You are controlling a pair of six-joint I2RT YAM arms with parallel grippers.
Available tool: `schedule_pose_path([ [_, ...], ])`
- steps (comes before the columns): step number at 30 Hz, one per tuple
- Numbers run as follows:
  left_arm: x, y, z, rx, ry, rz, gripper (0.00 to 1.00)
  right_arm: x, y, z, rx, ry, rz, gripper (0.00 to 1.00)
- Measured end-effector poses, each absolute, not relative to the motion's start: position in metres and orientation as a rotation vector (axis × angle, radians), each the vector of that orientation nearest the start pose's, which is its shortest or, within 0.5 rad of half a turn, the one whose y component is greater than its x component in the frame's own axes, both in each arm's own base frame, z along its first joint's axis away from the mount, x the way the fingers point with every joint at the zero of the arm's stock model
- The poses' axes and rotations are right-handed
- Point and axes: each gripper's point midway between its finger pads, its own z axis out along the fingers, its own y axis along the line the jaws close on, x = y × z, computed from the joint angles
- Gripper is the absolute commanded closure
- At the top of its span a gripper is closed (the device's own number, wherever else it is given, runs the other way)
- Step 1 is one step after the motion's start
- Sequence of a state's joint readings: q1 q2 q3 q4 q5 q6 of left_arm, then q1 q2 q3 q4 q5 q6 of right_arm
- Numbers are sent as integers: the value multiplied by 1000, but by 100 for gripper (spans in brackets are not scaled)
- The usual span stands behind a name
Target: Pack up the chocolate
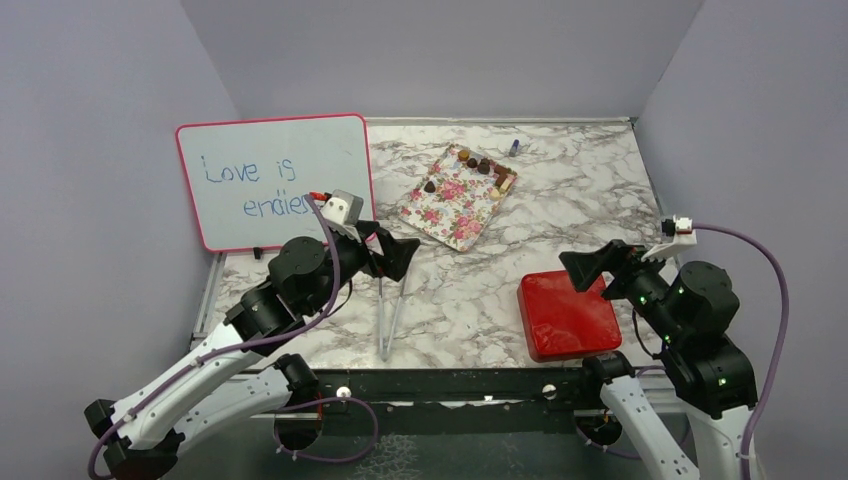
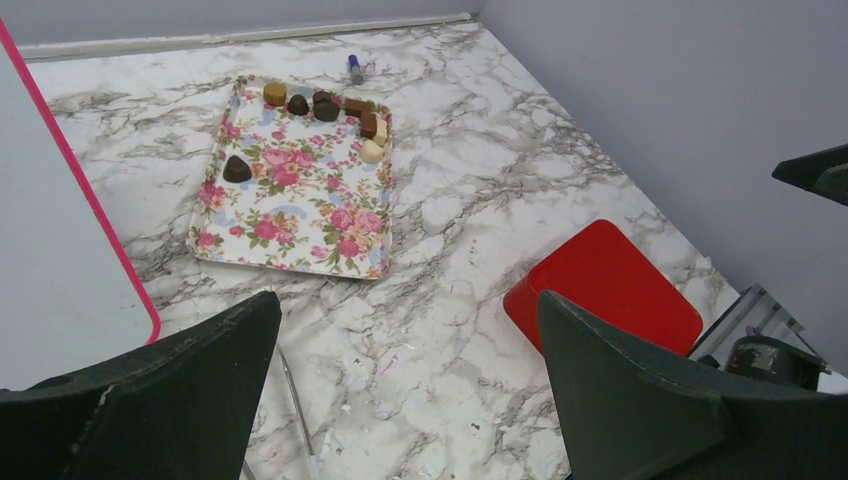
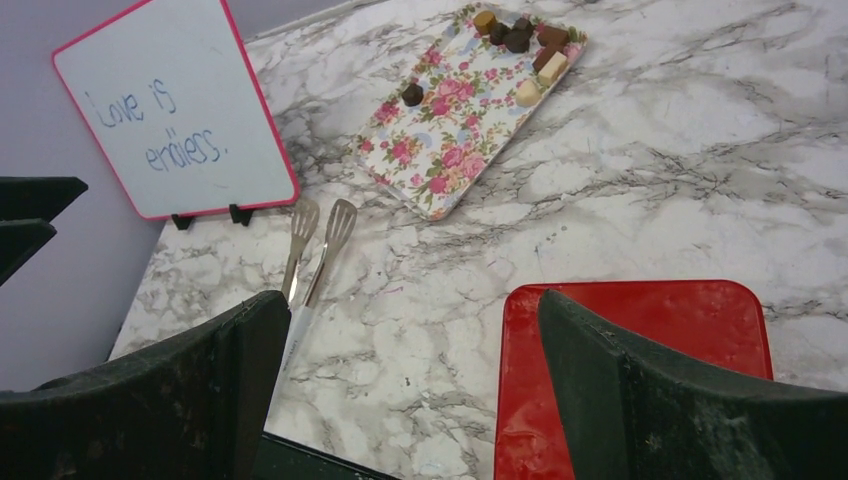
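Several chocolates [image 1: 487,167] lie on a floral tray [image 1: 455,205] at the table's middle back, most along its far edge and one dark piece [image 1: 430,186] apart. They also show in the left wrist view [image 2: 325,106] and the right wrist view [image 3: 520,40]. A red box [image 1: 566,314] with its lid on sits at the front right. My left gripper [image 1: 397,255] is open and empty, above the table left of the tray. My right gripper [image 1: 590,270] is open and empty, over the red box's far edge.
Metal tongs [image 1: 389,315] lie on the table below my left gripper. A pink-framed whiteboard [image 1: 272,180] with blue writing stands at the back left. A small blue-capped object [image 1: 514,147] lies behind the tray. Grey walls close in the back and sides.
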State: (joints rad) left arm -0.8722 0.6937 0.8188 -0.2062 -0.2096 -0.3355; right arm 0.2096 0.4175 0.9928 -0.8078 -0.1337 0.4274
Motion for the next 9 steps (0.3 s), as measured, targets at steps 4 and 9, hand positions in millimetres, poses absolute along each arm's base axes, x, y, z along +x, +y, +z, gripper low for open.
schedule_pose_path([
  [4,208,-212,314,277,1678,-754,1,168,79,309,101,1839,585,0],
  [9,207,-212,307,279,1692,-749,1,168,80,309,109,1840,595,0],
])
